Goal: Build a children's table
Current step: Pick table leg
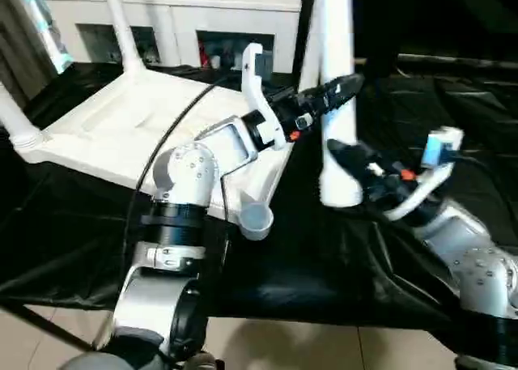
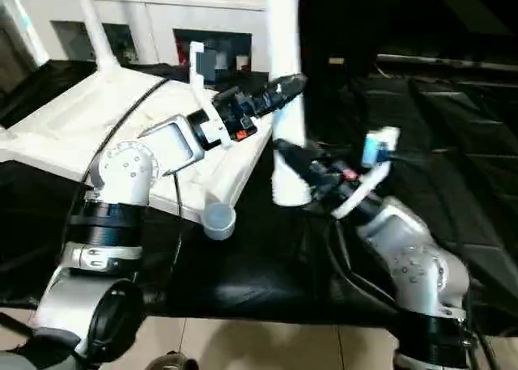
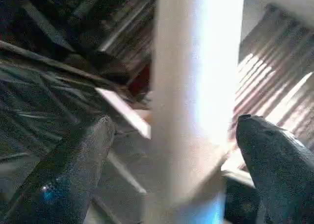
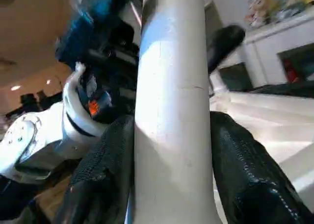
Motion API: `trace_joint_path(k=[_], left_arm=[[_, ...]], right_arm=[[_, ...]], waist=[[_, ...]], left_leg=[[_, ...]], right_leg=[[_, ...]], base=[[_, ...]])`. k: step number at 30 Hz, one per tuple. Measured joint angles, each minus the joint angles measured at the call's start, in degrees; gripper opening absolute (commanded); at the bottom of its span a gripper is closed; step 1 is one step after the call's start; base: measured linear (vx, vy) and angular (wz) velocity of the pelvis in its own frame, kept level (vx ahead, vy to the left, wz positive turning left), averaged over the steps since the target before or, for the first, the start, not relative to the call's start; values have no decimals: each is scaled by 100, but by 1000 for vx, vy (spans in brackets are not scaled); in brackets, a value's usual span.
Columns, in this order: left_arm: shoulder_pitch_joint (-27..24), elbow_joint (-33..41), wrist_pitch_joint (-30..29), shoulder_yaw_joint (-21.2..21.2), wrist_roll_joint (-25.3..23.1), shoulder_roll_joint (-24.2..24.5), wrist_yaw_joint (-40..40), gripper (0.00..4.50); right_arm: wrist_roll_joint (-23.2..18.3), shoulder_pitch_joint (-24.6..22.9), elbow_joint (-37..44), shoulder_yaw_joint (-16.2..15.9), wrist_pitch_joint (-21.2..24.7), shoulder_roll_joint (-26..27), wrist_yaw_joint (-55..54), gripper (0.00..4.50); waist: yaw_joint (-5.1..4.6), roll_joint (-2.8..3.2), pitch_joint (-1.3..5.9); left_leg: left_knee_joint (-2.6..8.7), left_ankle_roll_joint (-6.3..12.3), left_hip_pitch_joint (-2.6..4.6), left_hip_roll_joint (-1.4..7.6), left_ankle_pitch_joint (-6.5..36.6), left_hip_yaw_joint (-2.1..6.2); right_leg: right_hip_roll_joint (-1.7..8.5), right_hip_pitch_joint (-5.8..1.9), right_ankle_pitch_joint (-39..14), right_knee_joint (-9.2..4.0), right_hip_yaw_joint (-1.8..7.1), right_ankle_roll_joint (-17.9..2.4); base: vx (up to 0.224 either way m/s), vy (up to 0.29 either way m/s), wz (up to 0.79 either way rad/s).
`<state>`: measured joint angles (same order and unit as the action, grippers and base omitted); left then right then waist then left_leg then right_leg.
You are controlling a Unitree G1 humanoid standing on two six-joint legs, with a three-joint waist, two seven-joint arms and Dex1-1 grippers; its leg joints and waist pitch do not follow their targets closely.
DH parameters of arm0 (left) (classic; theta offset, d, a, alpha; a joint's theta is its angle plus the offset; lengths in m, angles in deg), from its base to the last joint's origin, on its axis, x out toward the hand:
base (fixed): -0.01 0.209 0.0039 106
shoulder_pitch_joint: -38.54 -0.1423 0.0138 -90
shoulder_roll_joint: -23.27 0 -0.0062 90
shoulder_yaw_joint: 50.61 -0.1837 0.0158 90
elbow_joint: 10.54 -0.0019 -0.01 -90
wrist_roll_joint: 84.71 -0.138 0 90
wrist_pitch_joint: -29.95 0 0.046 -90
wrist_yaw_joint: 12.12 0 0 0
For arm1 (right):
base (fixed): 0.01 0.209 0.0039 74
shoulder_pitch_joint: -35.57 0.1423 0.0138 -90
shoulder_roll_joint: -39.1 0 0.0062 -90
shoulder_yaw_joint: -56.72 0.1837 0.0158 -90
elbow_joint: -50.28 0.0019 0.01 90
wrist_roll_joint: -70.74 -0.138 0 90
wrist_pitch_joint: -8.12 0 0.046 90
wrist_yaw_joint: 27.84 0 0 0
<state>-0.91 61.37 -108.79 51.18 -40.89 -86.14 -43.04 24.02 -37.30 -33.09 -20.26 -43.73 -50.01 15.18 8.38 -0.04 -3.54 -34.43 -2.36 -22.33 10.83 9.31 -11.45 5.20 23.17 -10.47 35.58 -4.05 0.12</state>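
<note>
The white tabletop (image 1: 121,119) lies underside up on the black cloth at the left. Three white legs stand in it, one (image 1: 121,30) at a far corner, one (image 1: 12,115) at the left corner and one at the right corner. Its near corner socket (image 1: 257,219) holds nothing. A fourth leg (image 1: 338,38) stands upright just right of the tabletop, its lower end near the cloth. My right gripper (image 1: 344,155) is shut on its lower part, both fingers (image 4: 103,170) pressed against the tube. My left gripper (image 1: 344,87) sits higher around the same leg (image 3: 196,87), open, with gaps on both sides.
A white cabinet (image 1: 202,22) with glass doors stands behind the work surface. Black cloth (image 1: 307,265) covers the surface, which ends at the front over a tiled floor (image 1: 267,346). A black cable (image 1: 174,127) runs over my left forearm.
</note>
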Motion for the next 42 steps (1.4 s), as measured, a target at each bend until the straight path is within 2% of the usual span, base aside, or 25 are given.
trace_joint_path(k=[2, 3, 6, 7, 9, 12, 13, 17, 19, 21, 22, 24, 33, 35, 37, 38, 40, 42], left_arm=[[-11, 130, -96, 23, 114, 39, -17, 450], [-13, 177, -105, 21, 134, 53, -17, 432], [-59, 190, -60, 13, -1, 18, 241, 415], [-79, 171, -3, 88, -83, -47, 501, 409], [-91, 159, 59, 121, -179, -123, 786, 379], [-142, 224, 186, 98, -419, -121, 1062, 361], [-175, 296, 194, 73, -455, -144, 1143, 335], [-282, 442, 282, 48, -546, -226, 1439, 320], [-283, 442, 320, 75, -586, -280, 1604, 286], [-283, 440, 374, 98, -610, -312, 1691, 280], [-283, 437, 413, 115, -644, -306, 1724, 280], [-283, 437, 420, 137, -644, -318, 1738, 247], [-354, 449, 473, 137, -665, -161, 1729, 221], [-359, 455, 441, 114, -665, -86, 1651, 217], [-359, 463, 396, 74, -664, -23, 1558, 215], [-360, 464, 373, -48, -713, 73, 1429, 215], [-359, 465, 335, -236, -719, 295, 1023, 196], [-358, 466, 268, -395, -721, 443, 733, 191]], right_arm=[[39, 0, 4, -75, 6, -53, 4, 189], [112, 0, 15, -136, 4, -67, 3, 189], [620, 48, 28, -459, -165, -94, -133, 189], [945, 90, 28, -648, -352, -96, -292, 189], [1316, 107, 24, -879, -588, -77, -515, 189], [1825, 154, -21, -1238, -876, 148, -953, 189], [2003, 167, -57, -1375, -968, 185, -1084, 189], [2368, 190, -73, -1608, -1048, 369, -1407, 189], [2515, 190, -87, -1693, -1138, 380, -1504, 188], [2642, 190, -94, -1755, -1234, 399, -1578, 188], [2667, 190, -91, -1772, -1270, 414, -1604, 188], [2709, 190, -90, -1794, -1284, 428, -1638, 188], [2851, 225, -164, -1891, -1391, 475, -1638, 188], [2829, 226, -166, -1899, -1375, 493, -1639, 258], [2802, 231, -171, -1886, -1350, 498, -1632, 264], [2637, 249, -171, -1818, -1251, 501, -1552, 264], [2322, 277, -141, -1701, -987, 460, -1333, 300], [2080, 299, -102, -1650, -772, 346, -1121, 304]], waist=[[6, -8, -2], [4, -8, -1], [-2, -8, -1], [-7, -13, -4], [-8, -28, -9], [-27, -34, -8], [-23, -37, -9], [-9, -48, -7], [-8, -50, -7], [-20, -51, -7], [-26, -51, -8], [-27, -54, -8], [-33, -47, -6], [-31, -47, -6], [-25, -46, -5], [-25, -48, -6], [-25, -52, -5], [-23, -53, -5]], left_leg=[[1, 6, -6, 0, 5, 0], [3, 8, -7, 0, 6, -1], [9, 8, -10, -2, 6, -1], [10, 7, -11, -2, 5, -1], [12, 7, -11, -1, 5, 1], [19, 6, -13, -2, 5, 0], [21, 6, -14, -3, 6, 0], [24, 8, -20, -5, 7, 1], [24, 8, -22, -8, 7, 2], [24, 8, -22, -9, 7, 1], [24, 8, -21, -8, 7, 2], [24, 8, -20, -8, 6, 2], [24, 8, -21, -8, 7, 3], [24, 7, -21, -8, 7, 4], [24, 7, -21, -9, 6, 4], [23, 7, -21, -9, 6, 4], [23, 8, -20, -9, 6, 4], [23, 8, -20, -9, 6, 4]], right_leg=[[0, 0, 2, -9, -1, -4], [0, 0, 3, -16, -1, -5], [0, -1, 7, -27, -1, -5], [0, -1, 7, -30, -1, 3], [0, -1, 4, -32, -3, 10], [-1, 1, 0, -39, -3, 21], [0, 1, 3, -41, -2, 17], [0, 1, 10, -47, -2, 6], [0, 1, 11, -50, 0, 7], [0, 1, 16, -53, 2, 12], [0, 1, 17, -53, 2, 15], [-1, 1, 16, -53, 2, 20], [-1, 1, 21, -54, 2, 16], [-1, 1, 22, -53, 2, 15], [-1, 0, 22, -53, 2, 15], [-1, 0, 23, -54, 3, 14], [-1, 0, 24, -54, 3, 14], [-1, 0, 24, -53, 3, 14]], base=[[0, 0, 0], [0, 0, 0], [0, 0, 0], [0, 0, 0], [0, 0, 0], [0, 0, 0], [0, 0, 0], [0, 0, 0], [0, 0, 0], [0, 0, 0], [0, 0, 0], [0, 0, 0], [0, 0, 0], [0, 0, 0], [0, 0, 0], [0, 0, 0], [0, 0, 0], [0, 0, 0]])
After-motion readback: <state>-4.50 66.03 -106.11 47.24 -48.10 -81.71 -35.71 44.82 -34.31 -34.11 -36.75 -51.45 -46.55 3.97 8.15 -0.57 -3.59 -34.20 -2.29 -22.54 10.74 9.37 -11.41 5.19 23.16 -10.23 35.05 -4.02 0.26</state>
